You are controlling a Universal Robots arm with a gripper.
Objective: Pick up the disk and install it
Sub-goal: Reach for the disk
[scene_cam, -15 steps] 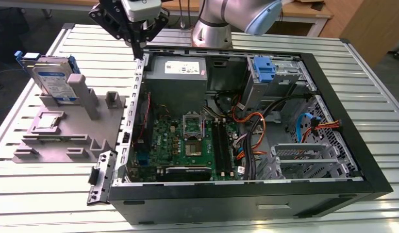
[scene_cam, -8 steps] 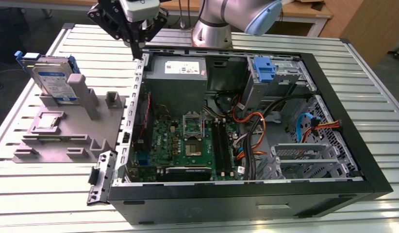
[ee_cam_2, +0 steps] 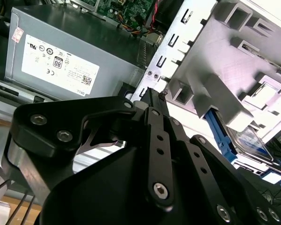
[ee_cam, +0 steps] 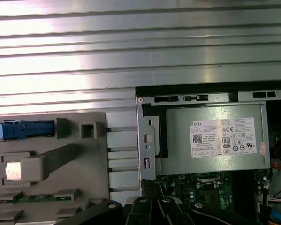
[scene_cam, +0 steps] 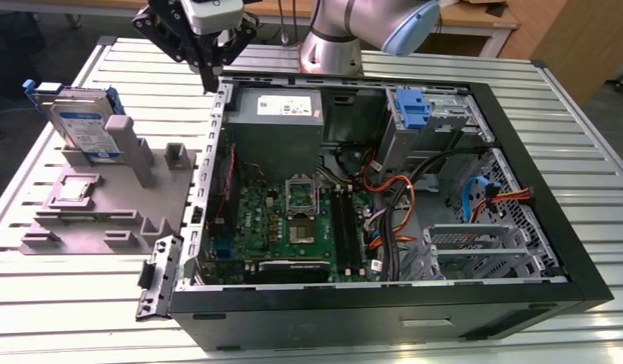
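Observation:
The disk (scene_cam: 84,125) stands on edge in a slot at the far end of the grey fixture (scene_cam: 99,220), at the exterior view's left; its white-and-blue label and blue frame show. It appears edge-on as a blue strip (ee_cam: 25,130) in the first wrist view, and partly behind a fixture post (ee_cam_2: 247,140) in the second wrist view. My gripper (scene_cam: 208,82) hangs above the back left corner of the open computer case (scene_cam: 392,296), to the right of the disk and apart from it. Its fingers (ee_cam_2: 152,101) are shut together with nothing between them.
The case holds a grey power supply (scene_cam: 276,114), a motherboard (scene_cam: 291,220), cables and a blue bracket (scene_cam: 414,106) in the drive bay. A small silver chip (scene_cam: 77,189) lies on the fixture. Everything rests on a slatted metal table (scene_cam: 79,303).

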